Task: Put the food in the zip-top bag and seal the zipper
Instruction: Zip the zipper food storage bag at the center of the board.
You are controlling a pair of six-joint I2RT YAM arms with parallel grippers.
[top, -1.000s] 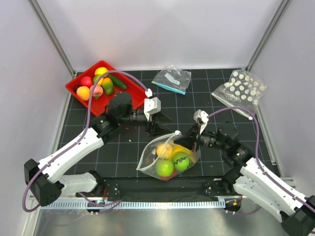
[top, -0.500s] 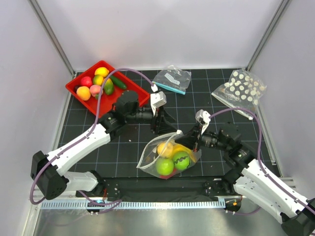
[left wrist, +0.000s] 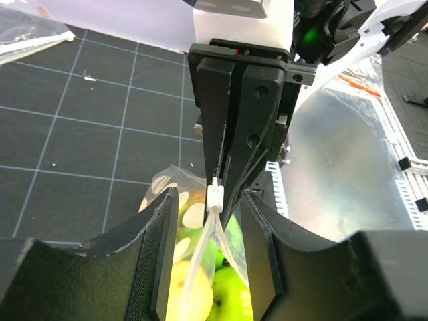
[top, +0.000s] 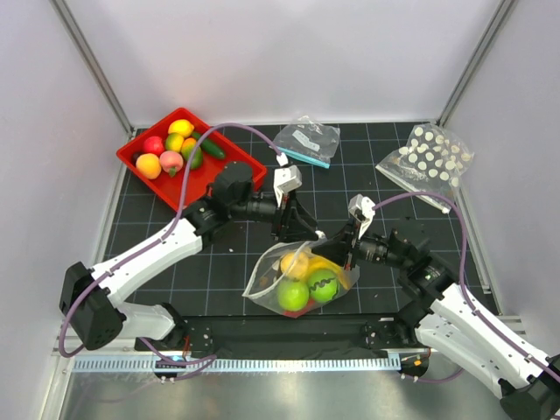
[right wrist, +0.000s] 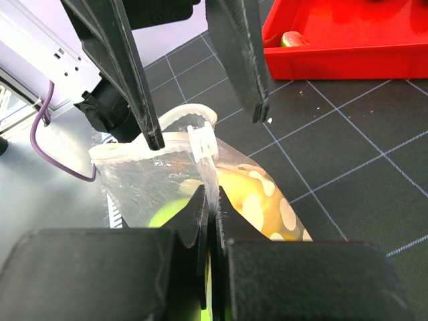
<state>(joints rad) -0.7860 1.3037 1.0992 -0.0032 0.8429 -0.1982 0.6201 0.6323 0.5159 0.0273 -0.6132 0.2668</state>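
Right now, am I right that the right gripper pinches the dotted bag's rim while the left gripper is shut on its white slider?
Not quite: the left gripper is open, its jaws standing either side of the white slider without gripping it, as the left wrist view shows. The right gripper does pinch the rim of the dotted bag.

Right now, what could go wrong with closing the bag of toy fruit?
The left end effector stands open around the white tab on the zipper; closing off-centre, it might grab only loose plastic. The right end effector pinches a thin edge of the zip-top bag, so a hard pull could free it. The food sits below the rim and is unlikely to block sealing.
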